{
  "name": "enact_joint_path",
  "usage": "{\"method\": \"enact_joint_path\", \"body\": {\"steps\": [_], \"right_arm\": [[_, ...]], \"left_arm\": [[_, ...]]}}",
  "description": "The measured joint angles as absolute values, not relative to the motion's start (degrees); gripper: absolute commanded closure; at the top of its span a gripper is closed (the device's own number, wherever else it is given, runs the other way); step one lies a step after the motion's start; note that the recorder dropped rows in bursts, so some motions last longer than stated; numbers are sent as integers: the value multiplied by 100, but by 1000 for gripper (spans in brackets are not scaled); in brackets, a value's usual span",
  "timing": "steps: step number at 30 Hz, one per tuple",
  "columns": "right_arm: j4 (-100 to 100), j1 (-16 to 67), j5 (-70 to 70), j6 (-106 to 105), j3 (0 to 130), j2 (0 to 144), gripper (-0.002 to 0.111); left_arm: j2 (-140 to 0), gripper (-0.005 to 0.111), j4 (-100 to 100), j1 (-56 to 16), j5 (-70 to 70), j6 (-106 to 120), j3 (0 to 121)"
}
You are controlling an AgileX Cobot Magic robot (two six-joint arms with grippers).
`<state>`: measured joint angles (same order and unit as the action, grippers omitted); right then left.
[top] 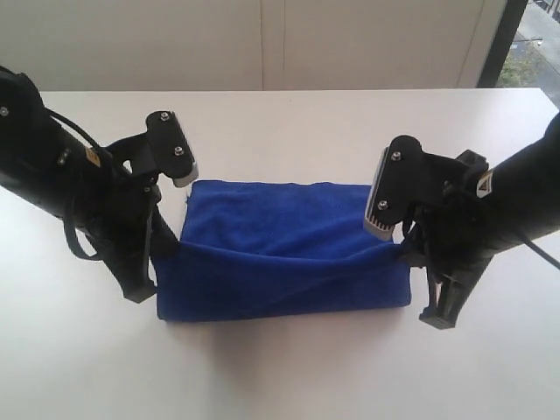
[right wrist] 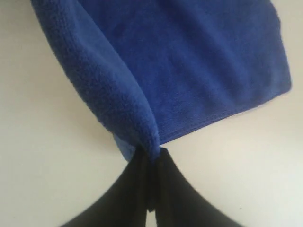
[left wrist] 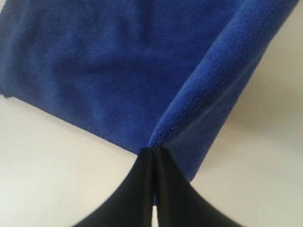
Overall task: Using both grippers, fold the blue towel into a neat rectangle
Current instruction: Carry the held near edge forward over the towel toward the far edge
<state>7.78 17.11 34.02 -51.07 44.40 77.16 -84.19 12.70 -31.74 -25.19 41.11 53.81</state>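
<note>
Blue towel [top: 280, 254] lies folded across the middle of the exterior frame on the white worktop [top: 280, 376], its upper fold strung between left claw [top: 164, 249] and right claw [top: 407, 252]. Left wrist view: the left claw [left wrist: 154, 153], lower centre, is clamped on a towel [left wrist: 94, 71] fold. Right wrist view: the right claw [right wrist: 151, 153], lower centre, likewise grips a towel [right wrist: 199, 71] fold.

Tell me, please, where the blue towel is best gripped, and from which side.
By both corners of its lifted edge, one from each short end, as the left gripper and right gripper pinch: the blue towel is long and limp, so a middle grip would likely sag.
</note>
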Motion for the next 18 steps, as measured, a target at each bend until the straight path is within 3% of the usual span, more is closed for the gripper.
{"method": "enact_joint_path", "body": {"steps": [18], "right_arm": [[93, 1711, 2930, -4387, 4897, 7726, 108]], "left_arm": [[-8460, 107, 575, -3174, -2126, 3485, 6146]]}}
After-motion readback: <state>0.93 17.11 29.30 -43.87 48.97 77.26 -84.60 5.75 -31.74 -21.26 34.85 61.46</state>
